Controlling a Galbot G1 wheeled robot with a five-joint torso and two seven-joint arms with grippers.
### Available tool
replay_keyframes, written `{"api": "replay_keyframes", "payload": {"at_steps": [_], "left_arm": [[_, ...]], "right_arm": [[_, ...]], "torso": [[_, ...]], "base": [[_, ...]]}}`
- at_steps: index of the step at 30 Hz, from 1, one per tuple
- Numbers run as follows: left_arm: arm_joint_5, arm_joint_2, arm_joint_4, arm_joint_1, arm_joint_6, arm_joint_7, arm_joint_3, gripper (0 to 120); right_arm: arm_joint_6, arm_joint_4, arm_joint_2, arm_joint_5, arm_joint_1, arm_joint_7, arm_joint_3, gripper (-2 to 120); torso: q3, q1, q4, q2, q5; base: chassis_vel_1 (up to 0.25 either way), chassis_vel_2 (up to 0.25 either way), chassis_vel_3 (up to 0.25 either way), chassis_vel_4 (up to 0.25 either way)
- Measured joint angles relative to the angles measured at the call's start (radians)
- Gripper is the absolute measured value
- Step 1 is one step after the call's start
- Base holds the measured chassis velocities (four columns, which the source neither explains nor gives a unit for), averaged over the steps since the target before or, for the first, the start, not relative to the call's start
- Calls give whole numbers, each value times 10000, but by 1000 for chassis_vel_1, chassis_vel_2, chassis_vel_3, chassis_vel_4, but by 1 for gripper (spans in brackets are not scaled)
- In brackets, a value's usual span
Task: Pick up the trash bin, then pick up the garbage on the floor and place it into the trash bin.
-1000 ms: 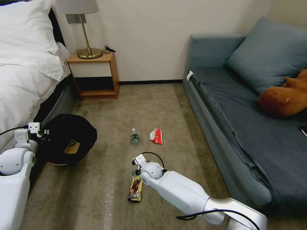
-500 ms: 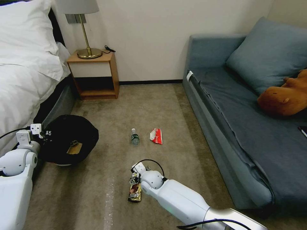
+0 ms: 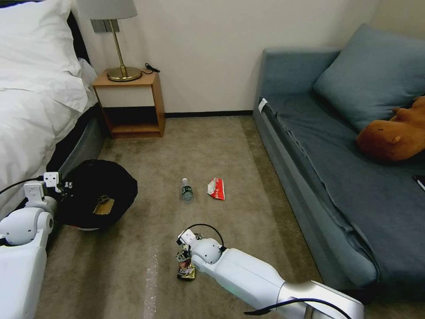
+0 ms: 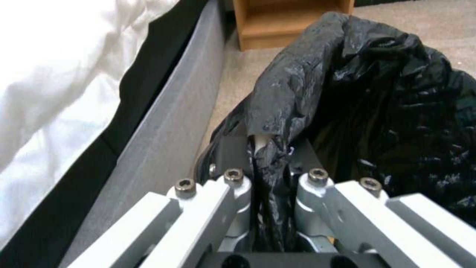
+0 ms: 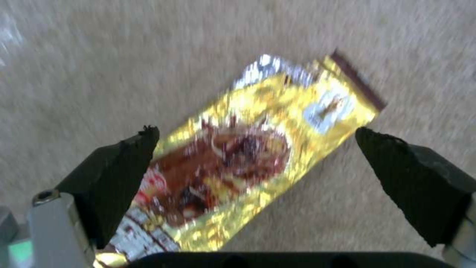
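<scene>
Right pincer spread above gold wrapper, left pincer clamping trash bin rim.

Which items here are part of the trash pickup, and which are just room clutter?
Part of the job:
trash bin, gripped at its rim by the left gripper
tan paper scrap, inside the bin
gold-brown wrapper, under the open right gripper
plastic bottle
red-and-white packet

Lying about:
lamp
nightstand
plush toy
sofa

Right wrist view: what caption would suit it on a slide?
Open right gripper poised over the gold wrapper lying on the carpet.
</scene>
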Motion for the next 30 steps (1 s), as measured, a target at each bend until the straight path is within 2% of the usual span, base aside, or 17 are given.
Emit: {"api": "replay_keyframes", "payload": {"at_steps": [8, 13, 17, 26, 30], "left_arm": [[-2, -15, -158, 20, 39, -2, -23, 7], [-18, -94, -228, 46, 69, -15, -38, 7], [-120, -185, -343, 85, 141, -54, -107, 7], [-487, -308, -448, 32, 152, -236, -233, 7], [-643, -323, -515, -3, 202, -310, -253, 7]], "right_arm": [[5, -140, -13, -95, -107, -171, -41, 98], [9, -200, -14, -134, -159, -237, -67, 83], [23, -254, 0, -182, -208, -303, -95, 77], [64, -281, -26, -202, -235, -379, -200, 74], [105, -285, -36, -199, -242, -413, -238, 68]], "torso": [[0, 0, 1, 0, 0], [0, 0, 0, 0, 0], [0, 0, 1, 0, 0], [0, 0, 0, 0, 0], [0, 0, 0, 0, 1]], "base": [[0, 0, 0, 0], [0, 0, 0, 0], [0, 0, 0, 0], [0, 0, 0, 0], [0, 0, 0, 0]]}}
